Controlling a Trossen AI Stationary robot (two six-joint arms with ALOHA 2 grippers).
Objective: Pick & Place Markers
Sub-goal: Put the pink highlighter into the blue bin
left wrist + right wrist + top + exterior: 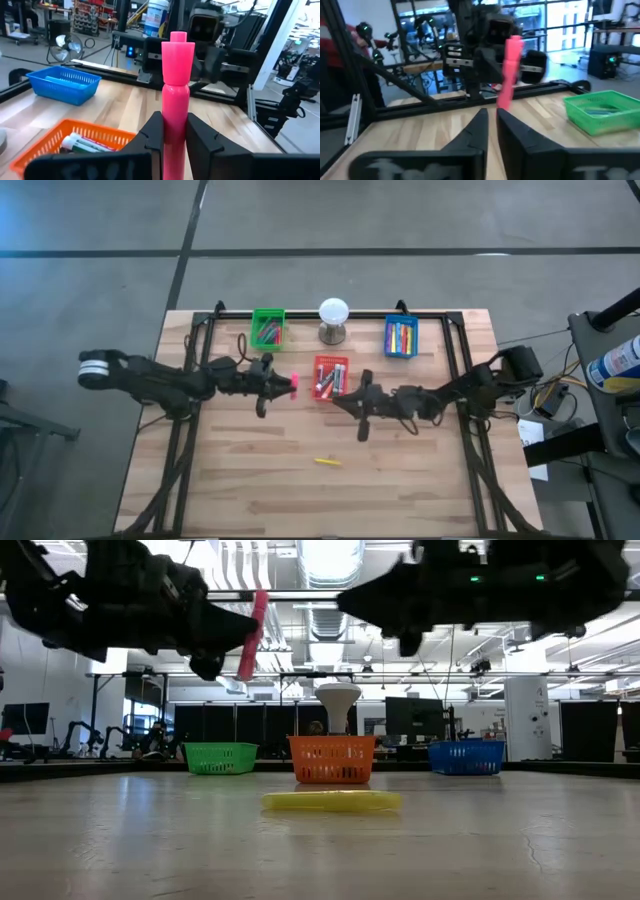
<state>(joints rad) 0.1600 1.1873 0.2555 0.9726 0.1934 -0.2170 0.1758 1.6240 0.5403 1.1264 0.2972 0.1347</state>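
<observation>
One yellow marker (327, 462) lies alone on the near part of the table (250, 490), its long axis running left to right. Farther back, the left gripper (285, 385) pinches one pink marker (294, 383) just left of the red bin (331, 376) (it stands nearly upright in the low view). The right gripper (340, 396) hovers beside that bin, its fingers almost together, holding nothing. Three bins hold more markers: red, green (267, 329), blue (400, 337). No writing is readable.
</observation>
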